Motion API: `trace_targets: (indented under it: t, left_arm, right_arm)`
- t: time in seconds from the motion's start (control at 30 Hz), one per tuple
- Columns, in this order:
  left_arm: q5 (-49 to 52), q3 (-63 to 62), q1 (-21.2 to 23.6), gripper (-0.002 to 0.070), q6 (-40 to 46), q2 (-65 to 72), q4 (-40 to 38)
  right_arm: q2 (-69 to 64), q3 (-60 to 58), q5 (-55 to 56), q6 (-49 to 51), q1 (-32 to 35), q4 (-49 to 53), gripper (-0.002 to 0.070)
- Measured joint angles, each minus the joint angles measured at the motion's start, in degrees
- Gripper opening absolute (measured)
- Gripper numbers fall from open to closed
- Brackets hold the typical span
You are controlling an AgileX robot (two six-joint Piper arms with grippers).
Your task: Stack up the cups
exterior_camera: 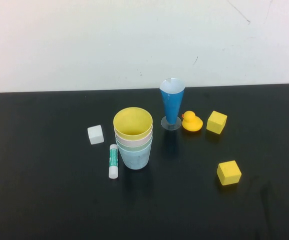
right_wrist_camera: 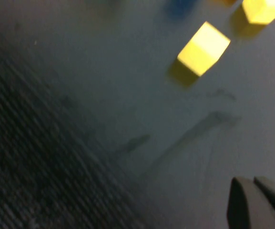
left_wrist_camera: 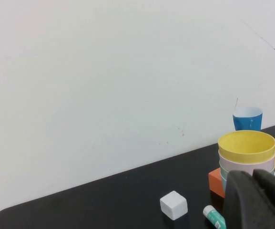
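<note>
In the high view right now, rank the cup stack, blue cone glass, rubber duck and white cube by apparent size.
Largest to smallest:
1. Cup stack, yellow cup on top.
2. Blue cone glass, narrower; it stands farther back, so the gap may be overstated.
3. Rubber duck and white cube: too alike to rank.

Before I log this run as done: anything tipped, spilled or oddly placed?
Nothing stands out. The four cups sit nested upright, yellow on top. The blue cone glass stands upright. The left gripper and right gripper, both shut, hold nothing.
</note>
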State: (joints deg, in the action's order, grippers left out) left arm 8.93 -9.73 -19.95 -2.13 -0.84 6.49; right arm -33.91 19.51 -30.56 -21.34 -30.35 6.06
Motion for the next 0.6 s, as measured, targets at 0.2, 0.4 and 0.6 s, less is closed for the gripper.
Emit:
trace_targets:
  t: [0.2,0.4,0.6]
  left_arm:
    - [0.0,0.0,0.0,0.0001,0.0,0.0,-0.1]
    - [-0.3,0.6,1.9,0.0001,-0.5,0.0,0.5]
    - [5.8,2.9,13.1,0.0001,-2.0,0.0,-0.9]
  right_arm:
    - [0.0,0.0,-1.2,0.2,0.0,0.0,-0.0001]
    - [0.0,0.0,-1.3,0.2,0.0,0.0,-0.0001]
    - [0.0,0.0,-1.3,0.3,0.0,0.0,-0.0001]
